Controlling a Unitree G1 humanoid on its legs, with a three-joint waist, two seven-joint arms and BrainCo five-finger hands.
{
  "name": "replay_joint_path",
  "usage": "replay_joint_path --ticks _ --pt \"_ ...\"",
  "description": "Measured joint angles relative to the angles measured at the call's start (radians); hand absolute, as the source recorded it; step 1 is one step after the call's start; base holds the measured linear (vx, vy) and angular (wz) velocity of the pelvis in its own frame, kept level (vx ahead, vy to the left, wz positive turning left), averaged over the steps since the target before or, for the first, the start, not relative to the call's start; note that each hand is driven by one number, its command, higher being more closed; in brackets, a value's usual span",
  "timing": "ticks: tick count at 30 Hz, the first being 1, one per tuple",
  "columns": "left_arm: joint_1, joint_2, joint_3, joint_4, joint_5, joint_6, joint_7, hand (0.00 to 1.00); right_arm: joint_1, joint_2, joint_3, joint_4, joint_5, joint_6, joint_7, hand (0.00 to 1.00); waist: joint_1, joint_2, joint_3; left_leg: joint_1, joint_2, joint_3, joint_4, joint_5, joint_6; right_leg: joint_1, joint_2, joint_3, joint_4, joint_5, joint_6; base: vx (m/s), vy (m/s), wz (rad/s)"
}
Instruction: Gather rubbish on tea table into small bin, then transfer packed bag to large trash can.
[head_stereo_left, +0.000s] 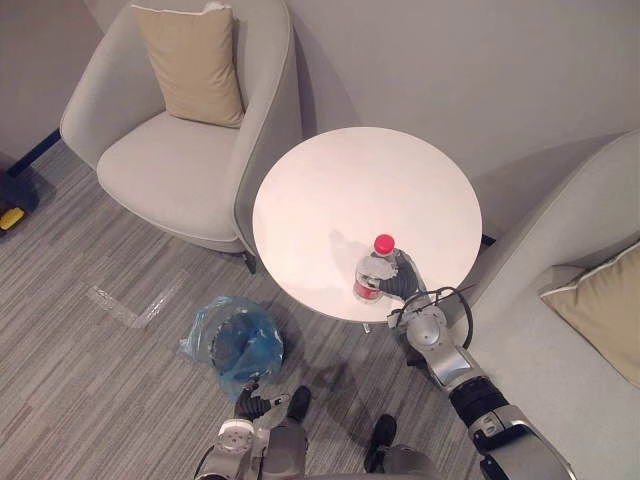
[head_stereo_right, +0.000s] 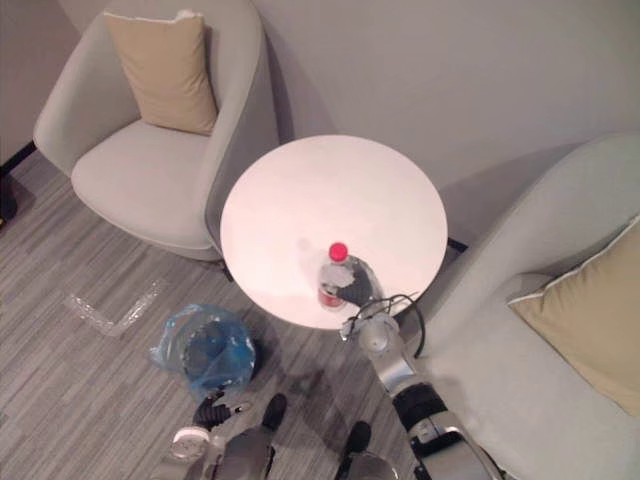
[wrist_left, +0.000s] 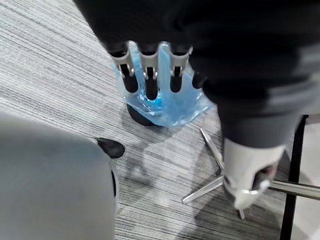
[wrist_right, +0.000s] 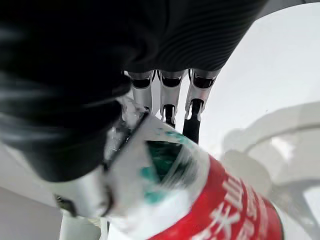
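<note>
Currently, the right hand (head_stereo_left: 405, 283) is wrapping its fingers (wrist_right: 192, 117) round the red-capped bottle (head_stereo_left: 373, 272) at the near right edge of the table (head_stereo_left: 330, 185), the left hand (head_stereo_left: 256, 404) is hanging slack-fingered and empty beside the blue-lined small bin (head_stereo_left: 232, 345) on the floor, and the grip is needing firmness at mid-body before an upright lift.

— What's the room like?
— Grey striped carpet (head_stereo_left: 80, 380) underfoot, with a plain pale wall (head_stereo_left: 450, 60) behind.
— And furniture?
— A light grey armchair (head_stereo_left: 170, 170) sits far left, a tan cushion (head_stereo_left: 190, 62) against its back. A second grey seat (head_stereo_left: 580, 380) on the right holds another cushion (head_stereo_left: 600, 310). A round white tabletop (head_stereo_left: 350, 190) stands between them.
</note>
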Motion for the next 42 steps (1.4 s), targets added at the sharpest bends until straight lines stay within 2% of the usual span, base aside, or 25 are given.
replay_joint_path --ticks 7,12,14,15,17,18,20,21,23,25,26,27,29,30,31,32,33,34,35,36,37,38,39,40,42 --pt "0.002 0.004 0.003 0.002 0.006 0.007 0.000 0.00 0.205 0.019 -0.031 -0.256 0.003 -0.008 0.038 1.00 -0.009 -0.019 0.001 0.056 0.008 0.049 -0.022 -0.001 0.001 0.022 0.000 0.066 0.001 -0.002 0.003 0.01 0.019 -0.18" --pt "0.014 0.019 0.001 0.012 0.015 0.021 -0.002 0.00 0.308 0.034 -0.035 -0.311 0.008 -0.025 0.086 1.00 -0.044 -0.047 -0.008 0.107 0.012 0.126 -0.016 -0.025 0.017 0.023 -0.005 0.147 0.047 -0.023 0.020 -0.04 0.028 -0.43" --pt "0.016 0.023 -0.014 0.012 0.015 0.022 -0.003 0.00 0.356 0.025 -0.037 -0.350 0.008 -0.025 0.110 1.00 -0.058 -0.054 -0.011 0.093 -0.005 0.128 0.049 -0.062 0.021 -0.001 -0.022 0.163 0.136 -0.073 0.029 -0.05 0.030 -0.07" --pt "0.016 0.025 -0.022 0.012 0.014 0.022 -0.003 0.00 0.361 0.023 -0.036 -0.355 0.008 -0.025 0.112 1.00 -0.060 -0.055 -0.012 0.087 -0.010 0.121 0.060 -0.068 0.021 -0.007 -0.026 0.165 0.153 -0.084 0.030 -0.03 0.010 0.18" --pt "0.013 0.033 -0.050 0.013 0.016 0.022 -0.004 0.00 0.381 0.012 -0.041 -0.397 0.008 -0.025 0.119 1.00 -0.082 -0.058 -0.015 0.059 -0.038 0.067 0.103 -0.079 0.022 -0.034 -0.028 0.272 0.256 -0.138 0.053 0.00 -0.001 0.86" --pt "0.016 0.034 -0.072 0.013 0.019 0.021 -0.005 0.00 0.389 0.011 -0.050 -0.422 0.008 -0.027 0.119 1.00 -0.107 -0.054 -0.020 0.028 -0.059 0.005 0.123 -0.077 0.018 -0.037 -0.018 0.376 0.293 -0.156 0.059 0.03 0.013 1.23" --pt "0.016 0.034 -0.069 0.009 0.019 0.021 -0.003 0.00 0.387 0.010 -0.060 -0.423 0.007 -0.026 0.121 1.00 -0.098 -0.057 -0.034 0.013 -0.063 -0.024 0.122 -0.069 0.009 -0.046 -0.013 0.402 0.297 -0.169 0.050 0.02 -0.046 0.85" --pt "0.012 0.034 -0.067 0.009 0.018 0.020 -0.002 0.00 0.379 0.015 -0.064 -0.424 0.007 -0.027 0.121 1.00 -0.081 -0.058 -0.036 0.003 -0.069 -0.046 0.123 -0.054 0.002 -0.044 -0.015 0.409 0.293 -0.186 0.050 -0.01 -0.115 0.55" --pt "0.011 0.030 -0.065 0.006 0.012 0.019 0.000 0.00 0.361 0.015 -0.059 -0.423 0.007 -0.026 0.128 1.00 -0.057 -0.052 -0.040 -0.012 -0.070 -0.064 0.120 -0.041 -0.006 -0.041 -0.016 0.394 0.277 -0.199 0.041 -0.06 -0.102 0.39" --pt "0.017 0.010 -0.061 0.008 0.004 0.020 0.000 0.00 0.340 0.011 -0.055 -0.418 0.013 -0.026 0.127 1.00 -0.057 -0.016 -0.054 -0.055 -0.063 -0.114 0.109 0.001 -0.020 -0.044 -0.004 0.352 0.239 -0.191 0.029 -0.08 -0.065 0.60" --pt "0.019 0.006 -0.061 0.008 0.000 0.019 0.000 0.00 0.340 0.011 -0.055 -0.417 0.021 -0.026 0.127 1.00 -0.057 -0.010 -0.055 -0.060 -0.062 -0.123 0.101 0.012 -0.020 -0.044 -0.004 0.339 0.236 -0.188 0.026 -0.09 -0.046 1.00" --pt "0.022 -0.002 -0.060 0.008 -0.011 0.018 0.000 0.00 0.339 0.004 -0.055 -0.412 0.031 -0.025 0.126 1.00 -0.057 0.012 -0.053 -0.074 -0.056 -0.127 0.058 0.069 -0.018 -0.045 -0.003 0.285 0.227 -0.182 0.016 -0.11 -0.040 1.00" --pt "0.026 -0.009 -0.061 0.007 -0.023 0.018 0.000 0.00 0.336 -0.009 -0.055 -0.405 0.033 -0.025 0.124 1.00 -0.058 0.030 -0.052 -0.085 -0.052 -0.081 0.016 0.132 0.018 -0.045 -0.005 0.237 0.226 -0.179 0.008 -0.14 -0.054 1.07" --pt "0.028 -0.020 -0.060 0.002 -0.026 0.017 -0.001 0.00 0.327 -0.014 -0.055 -0.386 0.034 -0.025 0.122 1.00 -0.058 0.041 -0.048 -0.091 -0.052 0.011 -0.033 0.211 0.084 -0.047 -0.010 0.191 0.218 -0.170 -0.019 -0.19 -0.021 1.19" --pt "0.035 -0.024 -0.061 0.000 -0.026 0.017 -0.002 0.00 0.316 -0.020 -0.055 -0.374 0.034 -0.018 0.119 1.00 -0.062 0.063 -0.057 -0.094 -0.035 0.162 -0.069 0.141 0.208 -0.045 -0.023 0.111 0.188 -0.144 -0.021 -0.22 0.012 1.21" --pt "0.030 -0.026 -0.061 -0.002 -0.024 0.018 -0.004 0.00 0.311 -0.016 -0.055 -0.371 0.034 -0.017 0.117 1.00 -0.062 0.065 -0.057 -0.112 -0.024 0.204 -0.058 0.114 0.209 -0.047 -0.026 0.089 0.192 -0.143 -0.017 -0.24 -0.035 1.21" --pt "0.031 -0.026 -0.075 -0.009 -0.007 0.021 -0.008 0.00 0.307 -0.013 -0.058 -0.371 0.035 -0.015 0.109 1.00 -0.069 0.074 -0.060 -0.132 -0.001 0.327 -0.058 0.015 0.181 -0.044 -0.038 0.033 0.192 -0.140 -0.017 -0.23 -0.006 1.88" --pt "0.026 -0.022 -0.103 -0.010 0.023 0.020 -0.021 0.00 0.305 -0.009 -0.080 -0.366 0.036 -0.017 0.102 1.00 -0.111 0.054 -0.049 -0.157 0.004 0.484 0.011 -0.025 0.207 -0.023 -0.110 -0.064 0.170 -0.134 -0.014 -0.23 0.003 1.84" --pt "0.025 -0.021 -0.107 -0.013 0.027 0.019 -0.023 0.00 0.305 -0.007 -0.088 -0.361 0.036 -0.017 0.100 1.00 -0.109 0.050 -0.049 -0.165 0.003 0.517 0.064 -0.012 0.220 -0.020 -0.128 -0.079 0.176 -0.130 -0.010 -0.18 0.089 1.62" --pt "0.023 -0.017 -0.109 -0.023 0.040 0.017 -0.025 0.00 0.312 -0.007 -0.101 -0.359 0.036 -0.016 0.095 1.00 -0.110 0.041 -0.044 -0.164 0.009 0.582 0.219 -0.004 0.222 0.002 -0.168 -0.110 0.191 -0.128 0.000 -0.12 0.036 0.84" --pt "0.046 -0.019 -0.115 -0.029 0.054 0.016 -0.025 0.00 0.325 -0.009 -0.104 -0.365 0.036 -0.016 0.090 1.00 -0.112 0.053 -0.051 -0.126 0.050 0.647 0.366 -0.023 0.184 0.016 -0.171 -0.126 0.204 -0.142 0.026 -0.09 0.076 0.94" --pt "0.063 -0.024 -0.120 -0.028 0.064 0.012 -0.023 0.00 0.333 -0.008 -0.107 -0.377 0.036 -0.020 0.086 1.00 -0.122 0.087 -0.060 -0.089 0.067 0.653 0.300 -0.115 0.111 0.024 -0.152 -0.135 0.208 -0.150 0.036 -0.05 0.113 0.65" --pt "0.062 -0.023 -0.121 -0.028 0.067 0.011 -0.023 0.00 0.333 -0.007 -0.112 -0.376 0.036 -0.019 0.084 1.00 -0.121 0.086 -0.058 -0.082 0.064 0.654 0.263 -0.127 0.115 0.019 -0.149 -0.139 0.208 -0.149 0.041 -0.03 0.174 0.78" --pt "0.043 -0.005 -0.137 -0.021 0.081 0.010 -0.026 0.00 0.342 0.020 -0.127 -0.373 0.034 -0.015 0.079 1.00 -0.123 0.055 -0.054 -0.061 0.012 0.630 0.158 -0.060 0.117 0.010 -0.141 -0.089 0.168 -0.141 0.053 -0.01 0.122 0.67" --pt "0.038 0.005 -0.157 -0.020 0.093 0.004 -0.029 0.00 0.351 0.035 -0.128 -0.368 0.031 -0.015 0.077 1.00 -0.129 0.040 -0.052 -0.058 -0.018 0.603 0.108 -0.028 0.130 0.012 -0.128 -0.063 0.129 -0.123 0.055 -0.01 0.093 0.65"
